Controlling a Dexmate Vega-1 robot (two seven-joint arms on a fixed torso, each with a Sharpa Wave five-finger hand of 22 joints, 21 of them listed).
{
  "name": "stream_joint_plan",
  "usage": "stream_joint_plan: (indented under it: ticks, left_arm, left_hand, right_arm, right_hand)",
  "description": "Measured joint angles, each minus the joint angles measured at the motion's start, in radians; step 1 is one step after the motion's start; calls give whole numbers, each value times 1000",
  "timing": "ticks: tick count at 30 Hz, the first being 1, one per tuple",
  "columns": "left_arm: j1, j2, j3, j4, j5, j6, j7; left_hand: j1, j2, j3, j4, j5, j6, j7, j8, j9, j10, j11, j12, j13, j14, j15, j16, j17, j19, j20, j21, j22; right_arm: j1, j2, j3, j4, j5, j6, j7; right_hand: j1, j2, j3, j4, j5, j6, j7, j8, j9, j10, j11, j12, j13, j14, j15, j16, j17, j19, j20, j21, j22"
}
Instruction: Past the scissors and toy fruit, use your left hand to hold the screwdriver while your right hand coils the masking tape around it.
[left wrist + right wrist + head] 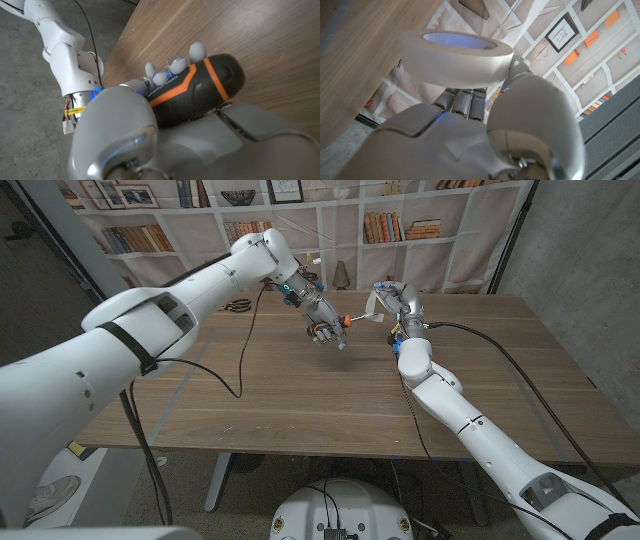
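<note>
My left hand (322, 317) is raised above the far middle of the table and grips the screwdriver (338, 326) by its black and orange handle (200, 87), the thin shaft pointing toward my right hand. My fingers (172, 67) wrap over the handle in the left wrist view. My right hand (395, 302) is raised a short way to the right and holds the roll of pale masking tape (455, 57), with a loose strip of tape (374, 308) hanging near the shaft's tip. The scissors (237, 305) lie at the table's far left edge.
The wooden table (320, 395) stretches wide and bare in front of both hands. A cloth backdrop printed with bookshelves hangs behind the far edge. Black cables trail from both arms across the tabletop. A concrete wall (590, 270) stands to the right.
</note>
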Motion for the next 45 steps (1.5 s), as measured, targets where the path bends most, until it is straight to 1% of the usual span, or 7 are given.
stream_joint_plan:
  ticks: [3,4,9,22,38,39,45]
  left_arm:
    - [0,1,2,-6,28,30,30]
    - [0,1,2,-6,35,38,38]
    - [22,21,9,-93,72,94,95]
    - [48,44,9,-186,128,202,221]
    - [83,69,10,-280,189,305,424]
    - [109,77,-4,-319,190,310,441]
    - [137,78,-25,-334,181,321,520]
  left_hand:
    - [-1,-1,1,1,0,0,0,0,0,0,0,0,0,0,0,8,-39,0,0,0,0]
    - [-1,-1,4,-1,0,0,0,-1,-1,0,0,0,-5,-2,2,86,-227,0,0,0,-1]
    - [-1,-1,7,-1,-2,0,0,5,-3,0,0,4,-6,-4,3,86,-223,0,0,0,-5]
    - [-1,-1,8,0,-8,0,0,6,-2,-2,2,6,-6,-4,4,86,-223,0,0,0,-9]
    - [-1,-1,12,-4,-15,-2,2,5,-4,-3,4,6,-6,-7,7,87,-223,-2,-2,0,-10]
    - [-1,-1,12,-4,-15,-2,2,5,-5,-3,4,6,-6,-7,7,87,-223,-2,-2,0,-13]
    - [-1,-1,12,-4,-16,-2,2,13,-5,-5,5,6,-6,-9,9,87,-223,-2,-2,0,-14]
  right_arm:
    - [-8,-4,11,-8,3,7,0]
    - [-10,-5,13,-11,3,7,0]
    - [-22,-14,25,-30,22,74,13]
    - [-58,-32,53,-94,9,129,17]
    - [-127,-58,91,-222,-28,129,17]
    - [-127,-58,92,-223,-28,129,17]
    - [-157,-72,95,-286,-100,82,11]
  right_hand:
    - [0,0,0,0,0,0,0,0,0,0,0,0,0,0,0,0,0,0,0,0,0]
    - [0,0,0,0,0,0,0,-2,1,0,0,0,0,0,0,0,0,0,0,0,0]
    - [0,0,0,0,1,0,0,-2,1,0,0,-1,3,0,0,-1,0,0,0,0,0]
    - [0,0,0,0,7,0,0,-4,1,0,0,-3,3,0,0,-1,-1,0,0,0,0]
    - [0,0,-1,-1,11,0,0,-8,5,0,0,-4,4,0,0,-1,0,0,0,0,0]
    - [0,0,-1,-1,11,0,0,-8,5,0,0,-4,4,0,0,-1,0,0,0,0,0]
    - [0,0,-1,-1,11,0,0,-8,5,0,0,-4,5,0,0,-1,2,0,0,0,0]
